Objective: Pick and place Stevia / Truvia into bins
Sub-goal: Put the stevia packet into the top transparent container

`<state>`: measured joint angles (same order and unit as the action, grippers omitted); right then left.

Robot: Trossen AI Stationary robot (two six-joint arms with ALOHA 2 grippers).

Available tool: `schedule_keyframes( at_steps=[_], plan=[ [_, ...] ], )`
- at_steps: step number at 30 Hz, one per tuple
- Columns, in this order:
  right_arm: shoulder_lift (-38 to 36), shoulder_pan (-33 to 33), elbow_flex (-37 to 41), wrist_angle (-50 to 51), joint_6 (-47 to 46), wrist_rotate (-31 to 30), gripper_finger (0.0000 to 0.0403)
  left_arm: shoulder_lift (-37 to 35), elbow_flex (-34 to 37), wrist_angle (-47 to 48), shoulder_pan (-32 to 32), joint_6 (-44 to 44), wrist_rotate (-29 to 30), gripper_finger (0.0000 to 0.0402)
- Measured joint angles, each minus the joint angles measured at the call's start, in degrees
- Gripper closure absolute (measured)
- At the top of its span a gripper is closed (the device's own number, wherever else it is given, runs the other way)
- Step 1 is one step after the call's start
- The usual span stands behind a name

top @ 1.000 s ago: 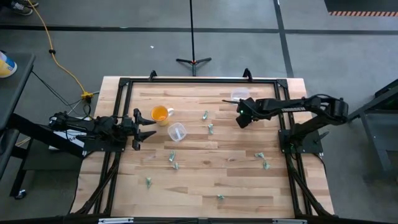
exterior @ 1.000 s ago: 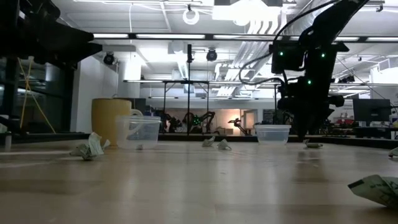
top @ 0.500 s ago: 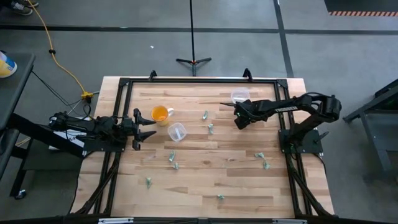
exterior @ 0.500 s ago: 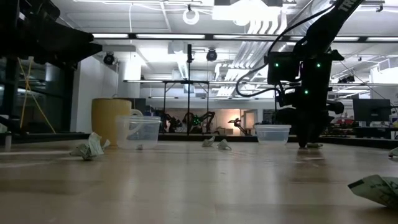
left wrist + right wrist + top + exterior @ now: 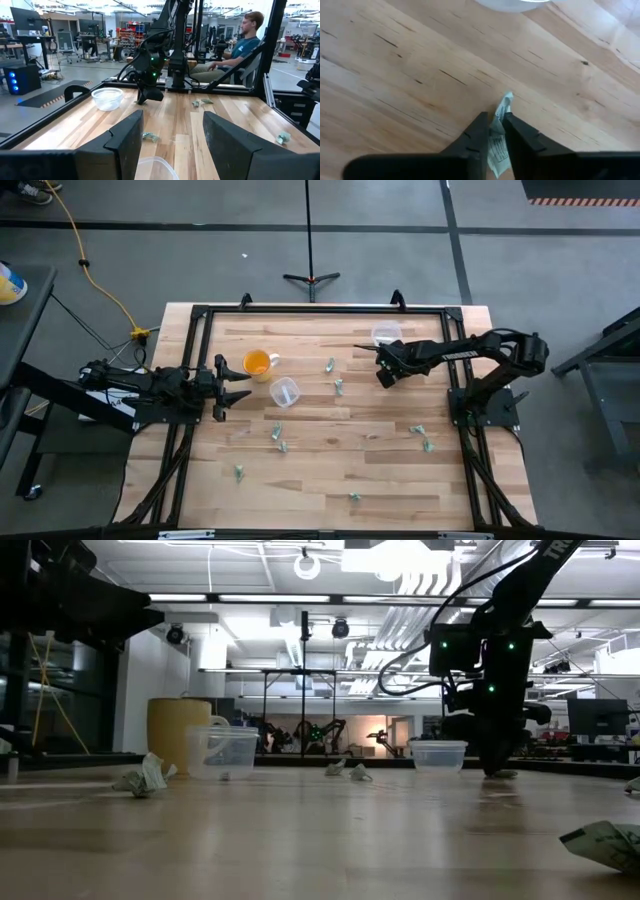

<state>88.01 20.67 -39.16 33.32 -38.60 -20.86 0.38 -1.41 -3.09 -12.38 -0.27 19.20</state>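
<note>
Pale wooden table (image 5: 395, 65) with fine dark grain, smooth and matt; crumpled paper packet (image 5: 499, 131), printed; matt black fingers (image 5: 472, 142); clear glossy plastic cup (image 5: 107, 98), upper left of the left wrist view

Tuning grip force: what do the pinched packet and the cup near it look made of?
Packet: thin matte paper, judging by its creases and small print, pinched between the right gripper's fingers. Cup: probably thin clear plastic, see-through, with a glossy rim.
</note>
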Motion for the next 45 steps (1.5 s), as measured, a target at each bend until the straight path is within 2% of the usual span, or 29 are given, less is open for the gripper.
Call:
schedule_keyframes(
  at_steps=[3,7,13,17,23,29,32,36,43,45],
  plan=[
    [-0.09,0.01,-0.17,-1.41,0.28,2.70,0.0393,0.00,-0.01,-0.02,0.00,0.00,0.00,0.0160],
    [-0.26,-0.04,-2.67,-4.75,3.09,4.39,0.0392,0.00,0.00,-0.22,0.00,0.00,-0.01,0.0160],
    [-0.26,-0.04,-9.37,-4.71,8.37,3.46,0.0399,0.00,0.00,-0.24,0.00,0.00,-0.18,0.0160],
    [-0.26,0.52,-13.99,-3.33,11.64,0.33,0.0397,0.00,0.00,-0.24,0.00,0.00,-0.18,0.0160],
    [-0.33,4.49,-18.80,-0.58,16.93,-1.94,0.0398,0.00,0.00,-0.22,0.00,0.00,-0.18,0.0160],
    [-0.33,11.20,-19.00,0.98,22.02,3.26,0.0399,0.00,0.00,-0.20,0.00,0.00,-0.15,0.0160],
    [-0.33,13.75,-18.75,1.04,22.18,6.54,0.0391,0.00,0.00,-0.20,0.00,0.00,-0.15,0.0160],
    [-0.35,14.97,-18.75,0.84,23.19,7.43,0.0371,0.02,0.00,-0.20,0.00,0.00,-0.13,0.0160],
    [-0.33,13.93,-18.75,-1.00,23.63,7.96,0.0304,0.00,0.00,-0.20,0.01,0.00,-0.11,0.0160],
    [-0.33,12.88,-18.75,-4.29,24.01,10.61,0.0286,0.02,0.00,-0.20,0.00,0.00,-0.08,0.0160]
  ],
)
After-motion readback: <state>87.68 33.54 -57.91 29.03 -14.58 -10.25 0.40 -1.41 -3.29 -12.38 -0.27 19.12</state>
